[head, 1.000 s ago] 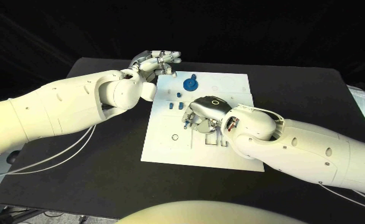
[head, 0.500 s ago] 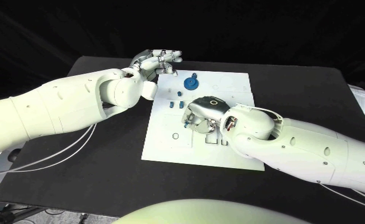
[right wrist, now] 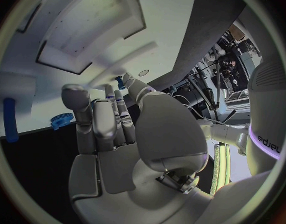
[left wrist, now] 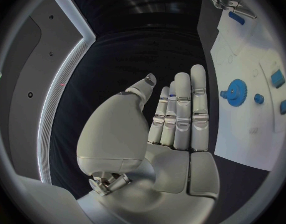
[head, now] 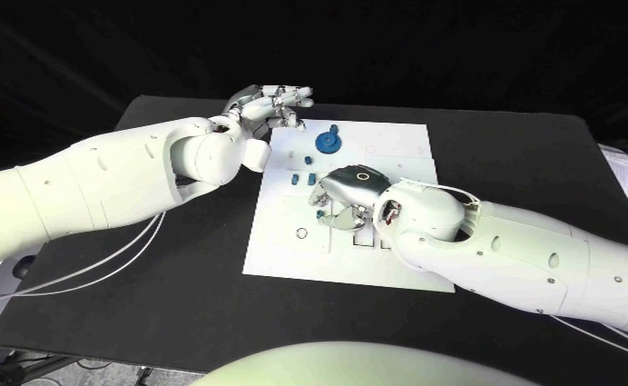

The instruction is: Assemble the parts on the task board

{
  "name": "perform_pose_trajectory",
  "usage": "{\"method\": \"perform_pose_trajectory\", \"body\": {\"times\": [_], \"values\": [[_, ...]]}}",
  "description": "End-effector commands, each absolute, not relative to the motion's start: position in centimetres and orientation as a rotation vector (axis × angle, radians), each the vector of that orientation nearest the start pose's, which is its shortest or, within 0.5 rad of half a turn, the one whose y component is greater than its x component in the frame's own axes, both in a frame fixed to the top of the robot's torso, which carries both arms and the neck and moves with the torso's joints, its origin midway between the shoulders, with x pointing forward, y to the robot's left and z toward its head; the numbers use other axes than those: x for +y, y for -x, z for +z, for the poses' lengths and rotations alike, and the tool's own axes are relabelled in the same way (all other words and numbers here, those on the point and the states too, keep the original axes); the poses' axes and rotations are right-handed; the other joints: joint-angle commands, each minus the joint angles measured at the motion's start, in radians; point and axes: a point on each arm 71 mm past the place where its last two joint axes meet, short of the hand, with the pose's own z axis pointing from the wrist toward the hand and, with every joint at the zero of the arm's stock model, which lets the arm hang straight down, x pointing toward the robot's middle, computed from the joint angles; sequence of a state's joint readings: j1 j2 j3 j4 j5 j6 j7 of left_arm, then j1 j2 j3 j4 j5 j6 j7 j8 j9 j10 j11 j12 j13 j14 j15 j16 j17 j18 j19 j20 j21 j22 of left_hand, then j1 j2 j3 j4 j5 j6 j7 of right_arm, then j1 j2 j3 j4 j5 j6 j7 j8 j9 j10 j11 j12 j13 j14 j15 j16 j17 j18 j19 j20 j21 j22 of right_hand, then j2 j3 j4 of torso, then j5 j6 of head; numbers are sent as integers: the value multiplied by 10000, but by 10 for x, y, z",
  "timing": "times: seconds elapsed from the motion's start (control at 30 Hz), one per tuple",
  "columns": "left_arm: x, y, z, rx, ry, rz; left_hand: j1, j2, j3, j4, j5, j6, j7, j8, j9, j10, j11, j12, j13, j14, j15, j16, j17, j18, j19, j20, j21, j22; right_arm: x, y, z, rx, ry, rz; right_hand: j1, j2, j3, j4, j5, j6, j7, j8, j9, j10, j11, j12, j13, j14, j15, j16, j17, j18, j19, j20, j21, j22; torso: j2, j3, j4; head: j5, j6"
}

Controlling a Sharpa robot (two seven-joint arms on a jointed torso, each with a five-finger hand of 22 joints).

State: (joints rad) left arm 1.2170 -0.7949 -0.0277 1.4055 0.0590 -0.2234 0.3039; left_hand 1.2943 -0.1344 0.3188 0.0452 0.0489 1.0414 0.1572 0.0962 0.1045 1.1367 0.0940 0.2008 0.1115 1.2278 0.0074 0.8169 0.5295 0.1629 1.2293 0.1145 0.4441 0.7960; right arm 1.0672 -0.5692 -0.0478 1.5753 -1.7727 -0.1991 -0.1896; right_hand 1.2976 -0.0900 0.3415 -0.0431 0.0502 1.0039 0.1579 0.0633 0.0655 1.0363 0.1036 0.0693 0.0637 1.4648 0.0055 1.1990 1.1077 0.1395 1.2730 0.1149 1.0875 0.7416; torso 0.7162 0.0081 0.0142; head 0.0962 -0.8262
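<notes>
The white task board lies in the middle of the black table. A blue gear sits near its far edge, with small blue parts just in front of it. My right hand hovers low over the board's middle, fingers pointing down. Its thumb and a finger are opening above a small blue peg at the board's surface. My left hand stays off the board's far left corner. Its fingers are stretched out straight with nothing in them. The gear also shows in the left wrist view.
Bare black table surrounds the board on all sides. A long blue peg and the blue gear lie on the board near my right hand. White cables trail under my left arm.
My right hand has crept a little to the left and farther over the board's middle. My left hand has not moved.
</notes>
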Motion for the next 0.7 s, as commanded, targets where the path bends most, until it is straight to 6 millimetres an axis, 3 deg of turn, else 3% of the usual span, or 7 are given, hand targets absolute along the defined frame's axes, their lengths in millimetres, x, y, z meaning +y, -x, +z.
{"method": "perform_pose_trajectory", "body": {"times": [0.03,0.2,0.33,0.7], "values": [[215,-514,-180,14788,12152,-15693,-43,90,-68,-6,10,-15,45,-22,-18,-81,7,22,9,-24,69,-66,-16,187,50,-1,-45,-20,-51,-422,-236,16819,5490,7216,8,-74,-137,1,17,-130,-2,-12,5,-174,20,102,23,272,91,-48,-40,66,-91,-13,-53,-55,-1,-2,-6,-2,-13],[216,-514,-180,14823,12176,-15668,-29,113,-97,-3,11,-23,50,-22,-22,-105,13,25,10,-41,76,-73,-30,186,49,4,-72,-43,-57,-419,-229,16166,5007,7642,48,-64,-194,-2,52,-94,0,23,26,-204,15,179,37,268,86,-41,-44,71,-94,-9,-58,-63,5,11,-2,-13,-10],[217,-514,-180,14835,12189,-15640,-23,119,-102,-3,11,-25,51,-22,-23,-111,14,25,10,-46,77,-75,-33,186,49,6,-78,-48,-69,-415,-221,15873,4596,7959,115,-39,-270,-4,71,10,2,62,54,-146,2,360,64,272,77,-38,-66,70,-76,-8,-49,-53,-4,0,-2,-38,17],[220,-513,-180,14904,12124,-15593,35,171,-124,-17,12,-26,51,-15,-28,-139,17,35,12,-72,82,-85,-54,187,47,12,-118,-81,-133,-429,-184,16235,3519,7103,172,-128,-506,-3,124,49,-78,36,57,-202,-40,590,43,216,40,-199,-284,99,-129,-34,-160,-215,-4,1,-31,-146,134]]}}
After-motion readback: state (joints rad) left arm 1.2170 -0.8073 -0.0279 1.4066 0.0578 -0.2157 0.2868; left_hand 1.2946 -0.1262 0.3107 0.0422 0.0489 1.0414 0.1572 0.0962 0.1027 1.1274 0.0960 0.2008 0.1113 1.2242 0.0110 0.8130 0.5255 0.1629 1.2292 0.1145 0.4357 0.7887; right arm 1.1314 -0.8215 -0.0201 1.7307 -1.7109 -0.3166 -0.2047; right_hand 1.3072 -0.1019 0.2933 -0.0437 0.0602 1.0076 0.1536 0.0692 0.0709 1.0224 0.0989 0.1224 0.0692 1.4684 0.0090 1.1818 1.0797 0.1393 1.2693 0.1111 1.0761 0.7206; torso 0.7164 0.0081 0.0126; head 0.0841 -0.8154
